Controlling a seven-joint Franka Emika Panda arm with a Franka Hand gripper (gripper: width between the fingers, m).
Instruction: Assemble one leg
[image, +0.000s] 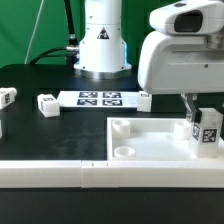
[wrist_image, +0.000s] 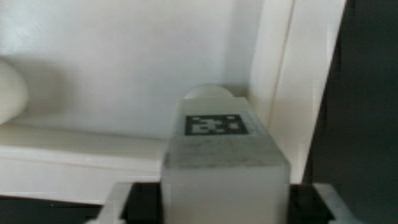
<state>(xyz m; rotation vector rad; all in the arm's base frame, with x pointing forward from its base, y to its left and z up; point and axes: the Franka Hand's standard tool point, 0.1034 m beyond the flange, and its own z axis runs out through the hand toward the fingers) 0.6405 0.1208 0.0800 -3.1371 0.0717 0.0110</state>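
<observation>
My gripper (image: 203, 116) is shut on a leg (image: 208, 132), a short white post with a black-and-white tag. It holds the leg upright over the right end of the large white panel (image: 150, 140), close to its right rim. In the wrist view the leg (wrist_image: 222, 160) fills the space between my two fingers (wrist_image: 135, 202), tag facing the camera, with the panel floor (wrist_image: 107, 50) and its raised rim (wrist_image: 278, 60) behind it. Whether the leg's lower end touches the panel is hidden.
Three more legs lie on the black table: one at the exterior view's far left (image: 8, 97), one beside it (image: 47, 104), one right of the marker board (image: 144, 100). The marker board (image: 100, 98) lies before the robot base. A long white bar (image: 50, 172) runs along the front.
</observation>
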